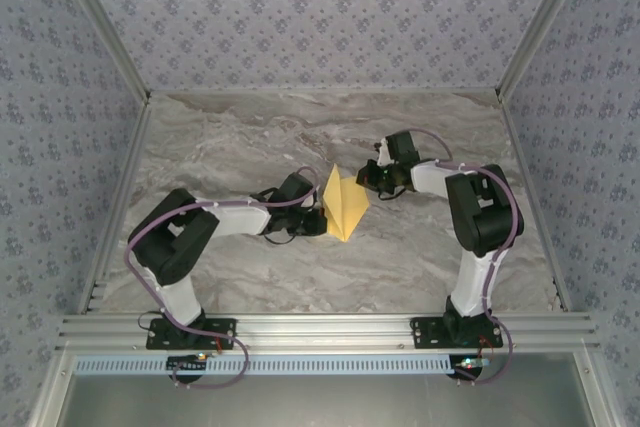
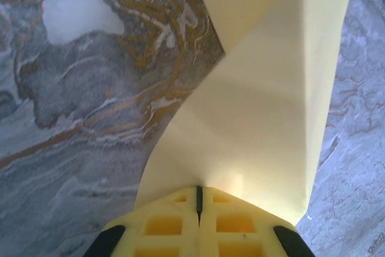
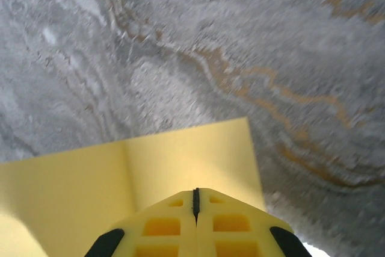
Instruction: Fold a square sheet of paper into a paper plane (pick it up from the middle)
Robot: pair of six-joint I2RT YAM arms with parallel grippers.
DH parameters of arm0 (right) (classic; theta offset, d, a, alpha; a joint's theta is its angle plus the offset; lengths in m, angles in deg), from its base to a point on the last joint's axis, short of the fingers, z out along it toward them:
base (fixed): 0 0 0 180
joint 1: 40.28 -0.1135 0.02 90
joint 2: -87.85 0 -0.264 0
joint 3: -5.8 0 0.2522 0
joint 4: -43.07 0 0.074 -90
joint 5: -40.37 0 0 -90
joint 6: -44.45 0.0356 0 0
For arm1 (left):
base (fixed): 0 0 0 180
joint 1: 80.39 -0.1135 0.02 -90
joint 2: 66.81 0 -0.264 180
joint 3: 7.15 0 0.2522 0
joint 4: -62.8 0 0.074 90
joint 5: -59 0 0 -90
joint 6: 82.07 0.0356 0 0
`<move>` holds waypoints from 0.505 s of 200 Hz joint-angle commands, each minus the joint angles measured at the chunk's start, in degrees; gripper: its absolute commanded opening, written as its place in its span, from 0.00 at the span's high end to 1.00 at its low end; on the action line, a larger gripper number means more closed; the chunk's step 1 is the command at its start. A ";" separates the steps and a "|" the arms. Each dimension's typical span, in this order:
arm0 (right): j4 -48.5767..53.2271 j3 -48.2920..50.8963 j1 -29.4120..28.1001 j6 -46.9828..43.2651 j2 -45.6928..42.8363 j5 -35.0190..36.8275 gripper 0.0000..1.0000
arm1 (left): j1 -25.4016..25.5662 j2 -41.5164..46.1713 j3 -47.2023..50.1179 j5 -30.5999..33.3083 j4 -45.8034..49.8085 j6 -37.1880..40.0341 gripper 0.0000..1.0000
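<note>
The left gripper (image 2: 198,188) pinched the part-folded sheet of paper (image 1: 344,205), which twisted away ahead of its fingertips. The right gripper (image 3: 195,190) (fingers pressed together) had the sheet just beyond its tips.

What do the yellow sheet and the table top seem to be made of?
The yellow sheet looks like thin matte paper: it holds sharp creases and curves freely. The table top looks like smooth grey marble with brown veins, though it may be a printed laminate.
</note>
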 commanded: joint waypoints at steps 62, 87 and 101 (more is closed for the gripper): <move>7.94 3.20 -1.71 -4.14 -4.37 3.82 0.90 | 0.57 11.84 1.64 1.39 0.68 -1.54 0.70; 9.64 1.21 -2.37 -4.22 -1.65 6.10 0.90 | 0.57 15.27 3.64 5.32 -0.70 -3.00 0.66; 10.27 0.14 -2.71 -4.06 -0.04 6.43 0.90 | 0.56 17.15 4.90 6.66 -1.75 -4.16 0.64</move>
